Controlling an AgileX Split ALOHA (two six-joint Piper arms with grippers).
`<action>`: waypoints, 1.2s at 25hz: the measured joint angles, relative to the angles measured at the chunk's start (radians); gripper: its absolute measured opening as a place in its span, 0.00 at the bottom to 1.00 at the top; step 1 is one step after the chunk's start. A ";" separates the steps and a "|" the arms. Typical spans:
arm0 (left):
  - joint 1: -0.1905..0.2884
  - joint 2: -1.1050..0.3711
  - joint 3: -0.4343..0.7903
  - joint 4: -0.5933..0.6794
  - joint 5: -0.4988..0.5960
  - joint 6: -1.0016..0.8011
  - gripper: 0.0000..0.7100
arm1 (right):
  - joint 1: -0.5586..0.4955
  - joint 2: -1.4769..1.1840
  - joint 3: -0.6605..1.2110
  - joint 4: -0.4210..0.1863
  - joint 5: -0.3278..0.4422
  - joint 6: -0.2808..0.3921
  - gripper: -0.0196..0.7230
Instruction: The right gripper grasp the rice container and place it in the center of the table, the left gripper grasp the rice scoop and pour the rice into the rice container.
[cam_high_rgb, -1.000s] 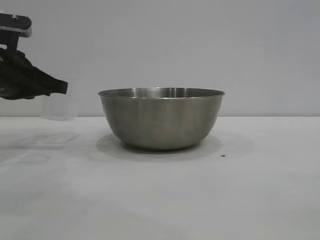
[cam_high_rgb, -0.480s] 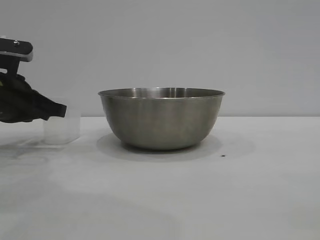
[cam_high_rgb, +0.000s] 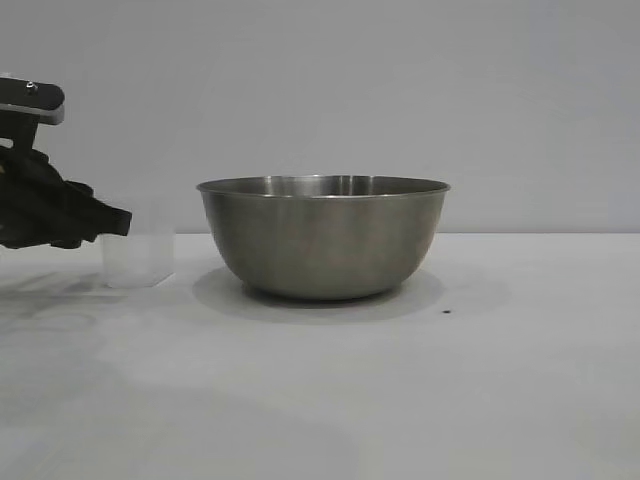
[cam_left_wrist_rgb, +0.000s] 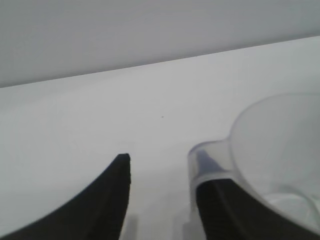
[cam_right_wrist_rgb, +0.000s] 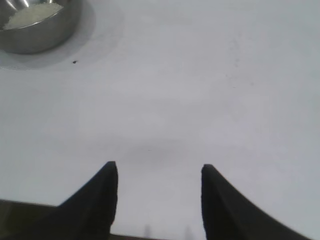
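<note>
The rice container (cam_high_rgb: 322, 240), a steel bowl, stands mid-table. The right wrist view shows it (cam_right_wrist_rgb: 47, 30) with white rice (cam_right_wrist_rgb: 30, 15) inside. The rice scoop (cam_high_rgb: 140, 255), a clear plastic cup, stands on the table (cam_high_rgb: 400, 400) to the left of the bowl. My left gripper (cam_high_rgb: 118, 222) is low at the far left, its tips at the cup. In the left wrist view the left gripper (cam_left_wrist_rgb: 162, 160) is open, and the cup's handle (cam_left_wrist_rgb: 207, 162) lies against one finger, with the cup body (cam_left_wrist_rgb: 280, 150) outside the jaws. My right gripper (cam_right_wrist_rgb: 159, 167) is open and empty over bare table, away from the bowl.
A tiny dark speck (cam_high_rgb: 446, 311) lies on the table to the right of the bowl; it also shows in the right wrist view (cam_right_wrist_rgb: 74, 62). A plain grey wall runs behind the table.
My left gripper has come down with the cup, which now stands on the table. The cup has shifted right toward the bowl. The bowl has not moved.
</note>
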 joint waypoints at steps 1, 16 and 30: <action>0.000 0.000 0.000 -0.007 0.000 0.000 0.45 | 0.000 0.000 0.000 0.000 0.000 0.000 0.47; 0.000 -0.002 0.133 0.017 0.000 -0.040 0.49 | 0.000 0.000 0.000 0.000 0.000 0.000 0.47; 0.001 -0.063 0.243 0.041 -0.015 -0.054 0.49 | 0.000 0.000 0.000 0.000 0.000 0.000 0.47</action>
